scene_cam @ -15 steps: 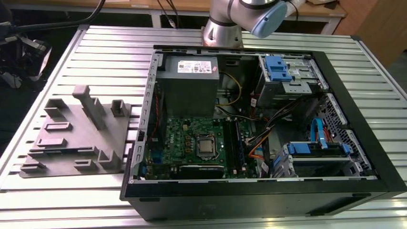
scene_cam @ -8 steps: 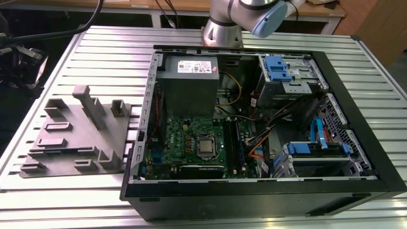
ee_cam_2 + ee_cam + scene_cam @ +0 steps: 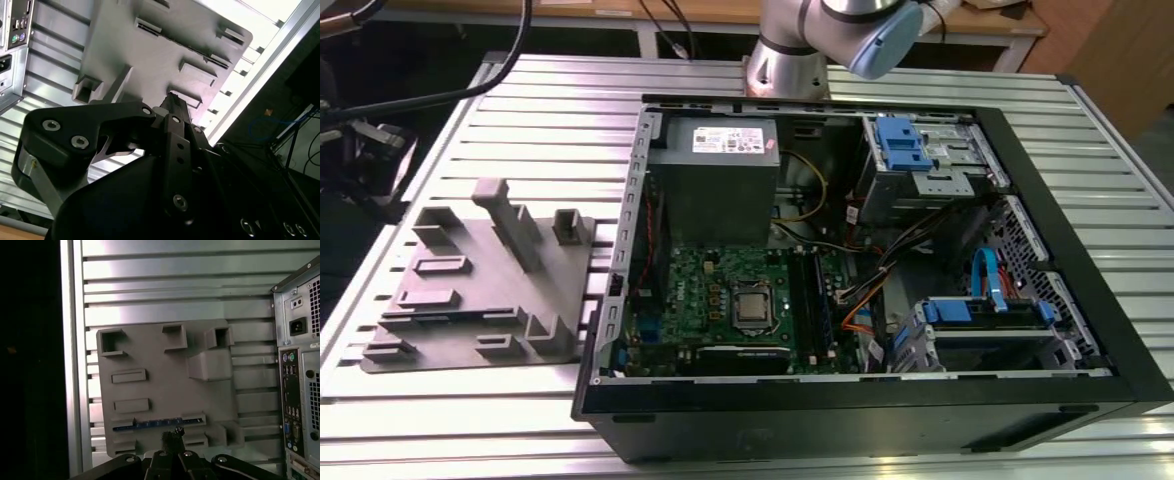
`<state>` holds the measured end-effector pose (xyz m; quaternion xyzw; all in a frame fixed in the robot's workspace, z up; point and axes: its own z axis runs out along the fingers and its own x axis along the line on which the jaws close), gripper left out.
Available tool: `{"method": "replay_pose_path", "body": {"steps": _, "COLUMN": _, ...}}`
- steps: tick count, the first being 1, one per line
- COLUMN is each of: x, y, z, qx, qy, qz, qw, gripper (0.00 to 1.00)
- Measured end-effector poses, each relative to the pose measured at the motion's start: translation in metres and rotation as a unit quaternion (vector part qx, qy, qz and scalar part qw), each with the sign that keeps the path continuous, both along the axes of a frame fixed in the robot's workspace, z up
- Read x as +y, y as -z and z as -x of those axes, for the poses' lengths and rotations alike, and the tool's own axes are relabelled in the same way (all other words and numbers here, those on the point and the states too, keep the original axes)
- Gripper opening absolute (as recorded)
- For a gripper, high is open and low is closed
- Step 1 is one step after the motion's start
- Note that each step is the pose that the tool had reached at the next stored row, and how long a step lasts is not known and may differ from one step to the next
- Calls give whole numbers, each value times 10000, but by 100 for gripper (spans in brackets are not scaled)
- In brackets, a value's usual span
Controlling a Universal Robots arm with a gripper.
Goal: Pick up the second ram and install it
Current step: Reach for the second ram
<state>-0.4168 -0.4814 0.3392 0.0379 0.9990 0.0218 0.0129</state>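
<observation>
The second ram [image 3: 159, 424] is seated in the grey holder [image 3: 150, 365] on the table [image 3: 150, 290]; the claw [image 3: 172, 436], clenched and empty, is held above it; the pick-up approach is judged the step in hand; opening and alignment are needed.

Nothing can be read: the white label [image 3: 727, 140] on the grey metal power supply box [image 3: 714, 195] carries print too small.

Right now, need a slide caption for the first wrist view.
Gripper over the grey holder on the slatted table, ram edge-on in a holder slot, PC case rear alongside.
</observation>
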Motion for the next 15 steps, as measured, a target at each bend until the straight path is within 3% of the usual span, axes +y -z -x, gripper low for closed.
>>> {"method": "replay_pose_path", "body": {"steps": 15, "x": -79, "y": 271, "z": 45, "qx": 23, "qy": 0, "qz": 1, "qw": 10000, "gripper": 7}}
